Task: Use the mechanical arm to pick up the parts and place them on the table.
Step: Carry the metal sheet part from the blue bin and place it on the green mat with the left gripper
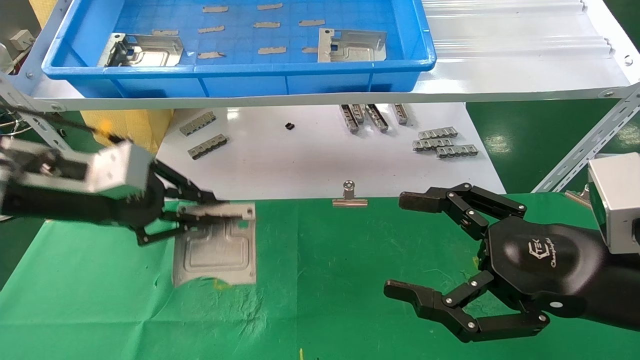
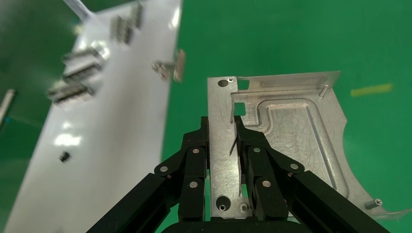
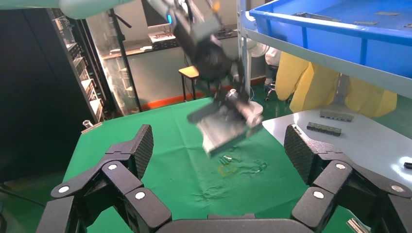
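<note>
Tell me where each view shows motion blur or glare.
Head view: the left hand and its held part are smeared, and the white board carries bright glare spots. Left wrist view: the part is sharp, the board soft. Right wrist view: the far left hand and part are blurred; the right hand is crisp.

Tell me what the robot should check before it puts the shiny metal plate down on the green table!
1. Left hand grips the metal plate by its holed flange edge: ok.
2. Plate is over the green table, not the white board: ok.
3. Plate is near the yellow mark: ok.
4. Right hand is open and well off to the side: ok.
5. Plate is touching the cloth already: no.
6. Two more plates wait in the blue bin: ok.
</note>
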Motion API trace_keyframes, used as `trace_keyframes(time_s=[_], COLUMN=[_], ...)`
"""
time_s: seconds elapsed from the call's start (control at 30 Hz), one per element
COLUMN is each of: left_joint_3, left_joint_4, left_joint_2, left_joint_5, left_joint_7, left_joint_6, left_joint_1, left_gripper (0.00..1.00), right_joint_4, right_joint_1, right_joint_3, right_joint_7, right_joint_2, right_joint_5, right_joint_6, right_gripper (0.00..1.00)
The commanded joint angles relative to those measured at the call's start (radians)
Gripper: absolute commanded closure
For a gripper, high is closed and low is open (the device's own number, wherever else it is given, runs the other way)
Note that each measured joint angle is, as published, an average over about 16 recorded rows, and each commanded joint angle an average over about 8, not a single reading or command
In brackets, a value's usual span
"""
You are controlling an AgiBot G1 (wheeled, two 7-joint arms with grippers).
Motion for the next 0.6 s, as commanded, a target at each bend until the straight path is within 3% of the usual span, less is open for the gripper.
trace_keyframes(time_s=[0.03,0.27,0.3,0.53,0.57,0.6], left_joint_3=[0.022,0.065,0.067,0.072,0.071,0.069], left_joint_4=[0.035,0.164,0.183,0.293,0.302,0.31], left_joint_2=[0.018,0.084,0.092,0.142,0.148,0.154], left_joint_5=[0.018,0.069,0.073,0.086,0.085,0.084], left_joint_7=[0.044,0.152,0.164,0.246,0.26,0.276], left_joint_6=[-0.004,-0.035,-0.045,-0.115,-0.124,-0.131], left_joint_1=[0.013,0.044,0.048,0.068,0.071,0.073], left_gripper=[1.0,0.99,0.94,0.07,0.0,0.0], right_joint_4=[0.0,0.0,0.0,0.0,0.0,0.0], right_joint_1=[0.0,0.0,0.0,0.0,0.0,0.0], right_joint_3=[0.0,0.0,0.0,0.0,0.0,0.0], right_joint_7=[0.0,0.0,0.0,0.0,0.0,0.0], right_joint_2=[0.0,0.0,0.0,0.0,0.0,0.0], right_joint_5=[0.0,0.0,0.0,0.0,0.0,0.0], right_joint_6=[0.0,0.0,0.0,0.0,0.0,0.0], right_gripper=[0.0,0.0,0.0,0.0,0.0,0.0])
